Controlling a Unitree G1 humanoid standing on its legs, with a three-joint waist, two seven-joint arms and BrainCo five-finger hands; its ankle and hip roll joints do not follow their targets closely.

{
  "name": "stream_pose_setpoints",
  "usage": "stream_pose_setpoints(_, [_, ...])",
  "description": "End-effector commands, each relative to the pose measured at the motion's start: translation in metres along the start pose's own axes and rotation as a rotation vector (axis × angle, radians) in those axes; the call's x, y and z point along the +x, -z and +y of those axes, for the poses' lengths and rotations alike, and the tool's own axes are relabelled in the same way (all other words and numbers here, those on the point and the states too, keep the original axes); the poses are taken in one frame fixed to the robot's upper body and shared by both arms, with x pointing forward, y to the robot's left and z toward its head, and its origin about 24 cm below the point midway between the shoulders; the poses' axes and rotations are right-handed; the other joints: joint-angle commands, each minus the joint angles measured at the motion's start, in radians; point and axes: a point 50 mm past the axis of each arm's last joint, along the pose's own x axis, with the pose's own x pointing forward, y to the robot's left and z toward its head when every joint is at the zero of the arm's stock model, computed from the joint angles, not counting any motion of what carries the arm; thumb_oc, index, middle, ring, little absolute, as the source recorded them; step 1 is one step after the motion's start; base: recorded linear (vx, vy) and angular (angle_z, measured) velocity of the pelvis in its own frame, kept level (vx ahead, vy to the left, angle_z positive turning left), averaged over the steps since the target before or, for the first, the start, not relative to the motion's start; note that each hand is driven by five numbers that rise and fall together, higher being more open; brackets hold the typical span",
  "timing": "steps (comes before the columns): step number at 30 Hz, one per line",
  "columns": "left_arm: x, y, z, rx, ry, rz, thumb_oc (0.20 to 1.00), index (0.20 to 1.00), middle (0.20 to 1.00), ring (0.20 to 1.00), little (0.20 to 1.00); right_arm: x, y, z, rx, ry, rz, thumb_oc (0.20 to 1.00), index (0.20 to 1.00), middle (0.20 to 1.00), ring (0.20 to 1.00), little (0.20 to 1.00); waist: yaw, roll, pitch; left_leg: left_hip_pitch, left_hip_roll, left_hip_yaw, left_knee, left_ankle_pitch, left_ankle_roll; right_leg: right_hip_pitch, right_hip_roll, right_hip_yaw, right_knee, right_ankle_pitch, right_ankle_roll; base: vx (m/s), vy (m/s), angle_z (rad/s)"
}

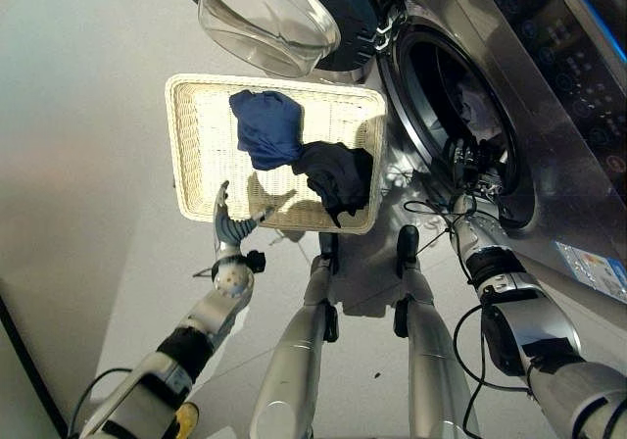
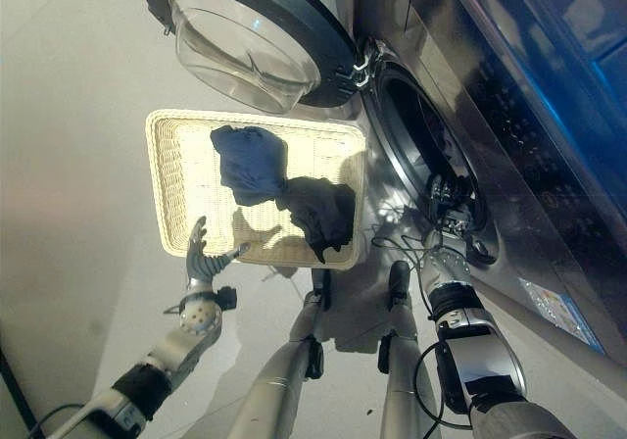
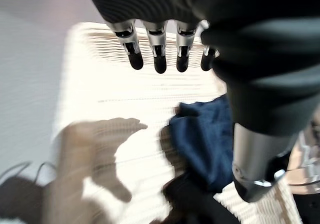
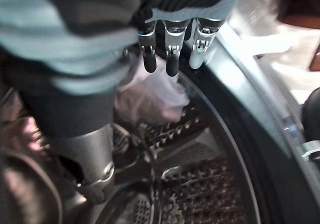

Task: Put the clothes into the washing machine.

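Note:
A white wicker basket (image 1: 188,145) stands on the floor before the washing machine (image 1: 549,135). In it lie a blue garment (image 1: 266,125) and, beside it toward the machine, a black garment (image 1: 338,176). My left hand (image 1: 232,225) hovers open over the basket's near rim, fingers (image 3: 157,54) straight, apart from the blue garment (image 3: 205,139). My right hand (image 1: 468,160) reaches into the drum opening (image 1: 456,96), fingers (image 4: 170,51) straight and holding nothing. A pale cloth (image 4: 150,99) lies inside the drum (image 4: 200,184) just past them.
The round glass door (image 1: 269,13) hangs open above the basket's far side, close to the blue garment. Bare grey floor (image 1: 78,165) spreads to the left of the basket.

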Motion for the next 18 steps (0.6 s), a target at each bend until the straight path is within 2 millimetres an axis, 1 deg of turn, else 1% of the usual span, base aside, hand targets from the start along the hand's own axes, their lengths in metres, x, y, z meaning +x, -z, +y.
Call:
stream_pose_setpoints(1, [0.020,-0.003,0.023,0.090,-0.114,-0.018,1.000,1.000,1.000,1.000,1.000,0.003,-0.038,0.031,-0.105,-0.198,-0.203,1.000,1.000,1.000,1.000,1.000,-0.048,-0.036,-0.011,-0.039,-0.053,-0.005,0.174,-0.143,-0.052,-0.018,0.022,-0.008,-0.001,0.012,0.034,-0.04,0.075,0.00])
stream_pose_setpoints(3, [0.031,-0.010,0.023,0.113,-0.142,-0.011,1.000,1.000,1.000,1.000,1.000,-0.002,-0.032,0.024,-0.172,-0.180,-0.191,1.000,1.000,1.000,1.000,1.000,-0.063,-0.043,-0.011,-0.054,-0.052,0.004,0.190,-0.149,-0.052,-0.033,0.026,-0.001,0.009,0.010,0.032,-0.04,0.083,0.02])
stream_pose_setpoints(6, [0.041,-0.014,0.025,0.103,-0.184,0.019,1.000,1.000,1.000,1.000,1.000,-0.008,-0.022,0.014,-0.295,-0.152,-0.146,1.000,1.000,1.000,1.000,1.000,-0.078,-0.051,-0.011,-0.065,-0.049,0.016,0.199,-0.151,-0.052,-0.044,0.031,0.007,0.013,0.010,0.028,-0.03,0.108,-0.04])
stream_pose_setpoints(7, [0.046,-0.015,0.026,0.089,-0.222,0.052,1.000,1.000,1.000,1.000,1.000,-0.014,-0.014,0.007,-0.431,-0.143,-0.100,1.000,1.000,1.000,1.000,1.000,-0.089,-0.058,-0.011,-0.073,-0.048,0.027,0.208,-0.152,-0.053,-0.054,0.034,0.012,0.014,0.011,0.026,-0.03,0.114,-0.11])
stream_pose_setpoints(8, [0.048,-0.015,0.027,0.086,-0.233,0.060,1.000,1.000,1.000,1.000,1.000,-0.015,-0.010,0.004,-0.468,-0.131,-0.077,1.000,1.000,1.000,1.000,1.000,-0.094,-0.061,-0.011,-0.077,-0.048,0.031,0.213,-0.154,-0.054,-0.057,0.034,0.014,0.014,0.012,0.026,-0.04,0.196,-0.20])
stream_pose_setpoints(9, [0.054,-0.017,0.032,0.086,-0.286,0.094,1.000,1.000,1.000,1.000,1.000,-0.024,0.000,-0.009,-0.626,-0.110,0.002,1.000,1.000,1.000,1.000,1.000,-0.113,-0.073,-0.011,-0.094,-0.045,0.046,0.234,-0.159,-0.059,-0.075,0.037,0.023,0.016,0.016,0.023,-0.02,0.175,-0.16])
stream_pose_setpoints(10, [0.059,-0.018,0.036,0.093,-0.317,0.111,1.000,1.000,1.000,1.000,1.000,-0.030,0.005,-0.018,-0.675,-0.097,0.051,1.000,1.000,1.000,1.000,1.000,-0.125,-0.080,-0.011,-0.103,-0.043,0.056,0.247,-0.164,-0.061,-0.084,0.038,0.028,0.017,0.017,0.022,-0.02,0.178,-0.17])
stream_pose_setpoints(11, [0.060,-0.019,0.037,0.099,-0.330,0.118,1.000,1.000,1.000,1.000,1.000,-0.032,0.007,-0.022,-0.698,-0.097,0.074,1.000,1.000,1.000,1.000,1.000,-0.130,-0.084,-0.011,-0.107,-0.042,0.060,0.253,-0.166,-0.061,-0.088,0.039,0.031,0.018,0.018,0.021,-0.01,0.157,-0.18])
stream_pose_setpoints(12, [0.066,-0.020,0.044,0.116,-0.379,0.157,1.000,1.000,1.000,1.000,1.000,-0.040,0.011,-0.035,-0.780,-0.102,0.147,1.000,1.000,1.000,1.000,1.000,-0.149,-0.097,-0.011,-0.121,-0.038,0.075,0.274,-0.176,-0.064,-0.101,0.038,0.038,0.018,0.020,0.019,-0.01,0.165,-0.23])
stream_pose_setpoints(13, [0.072,-0.022,0.051,0.118,-0.417,0.186,1.000,1.000,1.000,1.000,1.000,-0.047,0.015,-0.040,-0.860,-0.138,0.194,1.000,1.000,1.000,1.000,1.000,-0.166,-0.108,-0.011,-0.135,-0.033,0.087,0.294,-0.184,-0.066,-0.116,0.041,0.046,0.021,0.022,0.018,0.00,0.175,-0.22])
stream_pose_setpoints(14, [0.075,-0.022,0.055,0.120,-0.439,0.210,1.000,1.000,1.000,1.000,1.000,-0.051,0.016,-0.044,-0.887,-0.152,0.216,1.000,1.000,1.000,1.000,1.000,-0.173,-0.114,-0.011,-0.135,-0.028,0.093,0.311,-0.201,-0.068,-0.116,0.044,0.050,0.025,0.013,0.018,-0.01,0.119,-0.17])
stream_pose_setpoints(15, [0.078,-0.025,0.059,0.123,-0.463,0.222,1.000,1.000,1.000,1.000,1.000,-0.053,0.019,-0.046,-0.901,-0.159,0.244,1.000,1.000,1.000,1.000,1.000,-0.184,-0.123,-0.011,-0.150,-0.030,0.098,0.320,-0.196,-0.069,-0.130,0.042,0.055,0.023,0.023,0.016,-0.01,0.065,-0.18])
stream_pose_setpoints(17, [0.083,-0.028,0.067,0.130,-0.495,0.237,1.000,1.000,1.000,1.000,1.000,-0.058,0.019,-0.051,-0.939,-0.183,0.283,1.000,1.000,1.000,1.000,1.000,-0.200,-0.135,-0.011,-0.160,-0.028,0.104,0.337,-0.207,-0.069,-0.143,0.049,0.069,0.022,0.026,0.016,-0.02,0.077,-0.14])
stream_pose_setpoints(18, [0.089,-0.035,0.075,0.110,-0.536,0.254,1.000,1.000,1.000,1.000,1.000,-0.060,0.021,-0.051,-0.972,-0.212,0.317,1.000,1.000,1.000,1.000,1.000,-0.213,-0.147,-0.011,-0.172,-0.026,0.111,0.352,-0.217,-0.068,-0.159,0.053,0.079,0.022,0.028,0.015,-0.03,0.155,-0.06])
